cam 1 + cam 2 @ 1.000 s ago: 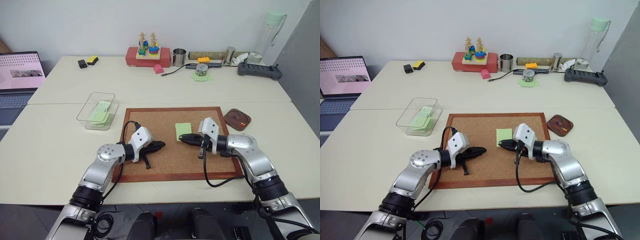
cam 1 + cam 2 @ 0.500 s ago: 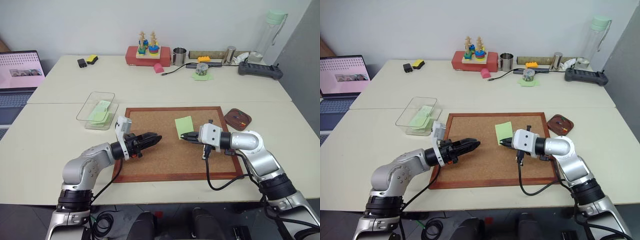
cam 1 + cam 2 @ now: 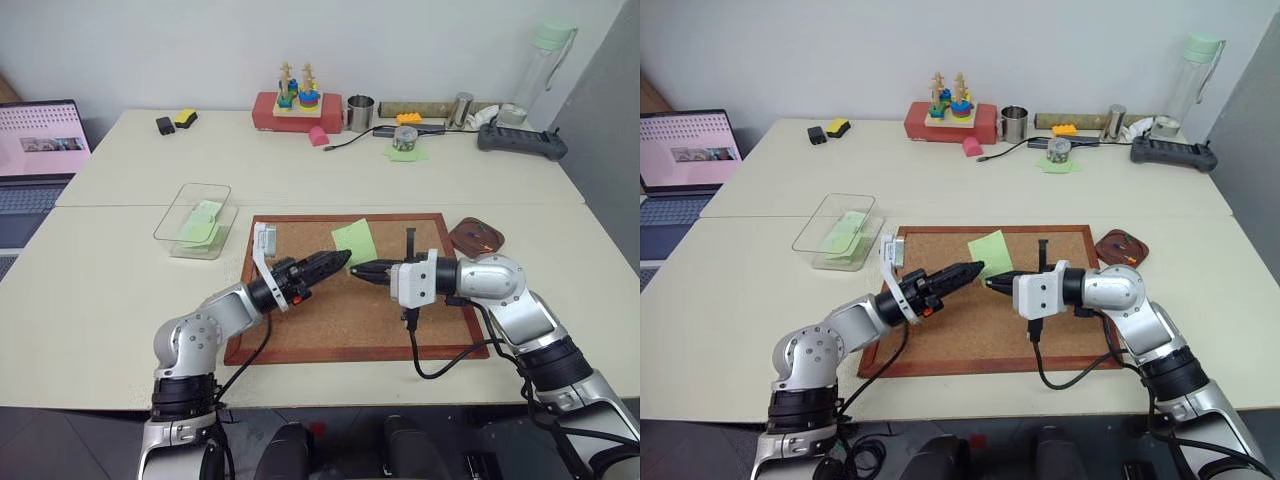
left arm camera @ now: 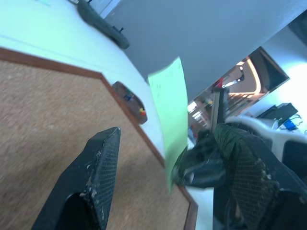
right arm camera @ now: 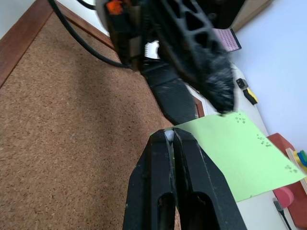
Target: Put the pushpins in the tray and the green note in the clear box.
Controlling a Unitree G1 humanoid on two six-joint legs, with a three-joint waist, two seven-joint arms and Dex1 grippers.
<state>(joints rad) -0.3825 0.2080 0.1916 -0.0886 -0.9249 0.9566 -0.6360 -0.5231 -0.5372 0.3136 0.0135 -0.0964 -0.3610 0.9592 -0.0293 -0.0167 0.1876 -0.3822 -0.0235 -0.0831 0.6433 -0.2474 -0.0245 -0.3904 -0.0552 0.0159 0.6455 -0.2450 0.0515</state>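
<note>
One green note (image 3: 353, 240), lifted over the cork board (image 3: 330, 310), standing tilted, free edge up. Right gripper (image 3: 357, 270) pinches its lower corner; left gripper (image 3: 338, 262) gapes beside it. One tray (image 3: 476, 237), one clear box (image 3: 194, 221).

head views look down; wrist views share the cork board (image 3: 330, 300).

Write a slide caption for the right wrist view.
Right gripper pinches the green note by its edge above the cork board, while the open left gripper closes in.
</note>
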